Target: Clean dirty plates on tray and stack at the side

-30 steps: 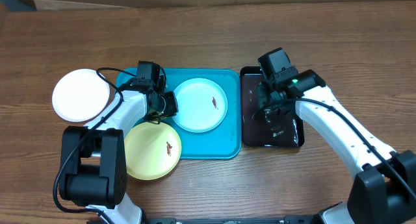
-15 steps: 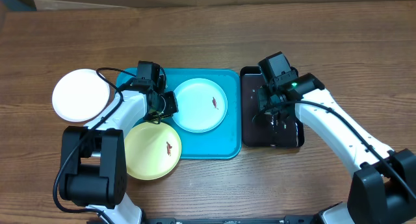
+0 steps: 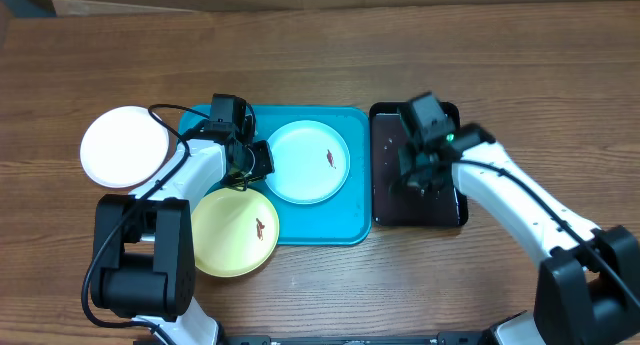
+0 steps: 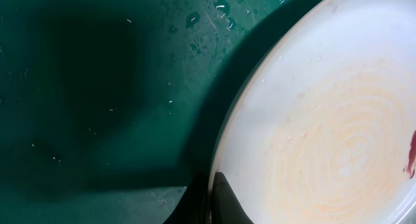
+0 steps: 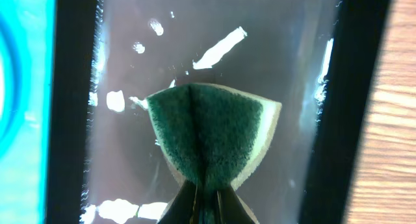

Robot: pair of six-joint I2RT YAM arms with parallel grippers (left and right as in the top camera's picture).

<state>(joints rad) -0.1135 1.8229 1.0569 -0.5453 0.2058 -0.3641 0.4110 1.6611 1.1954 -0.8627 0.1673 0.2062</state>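
The light blue plate (image 3: 308, 162) lies on the teal tray (image 3: 310, 225) with a small brown smear near its middle. My left gripper (image 3: 250, 160) is shut on its left rim; the left wrist view shows my left gripper's jaws (image 4: 211, 198) pinching the plate's edge (image 4: 325, 120) over the wet tray (image 4: 97, 87). The pale yellow plate (image 3: 235, 230), also smeared, overlaps the tray's front left corner. The white plate (image 3: 123, 147) lies on the table to the left. My right gripper (image 3: 420, 177) is shut on a green sponge (image 5: 208, 133), its jaws (image 5: 207, 198) closed below it.
A narrow black tray (image 3: 385, 200) with a film of water (image 5: 130, 68) stands right of the teal tray, and the sponge hangs over it. Bare wooden table (image 3: 320, 55) lies behind and around both trays.
My right arm has shifted slightly over the black tray with the sponge in it. The left arm and the plates have not moved.
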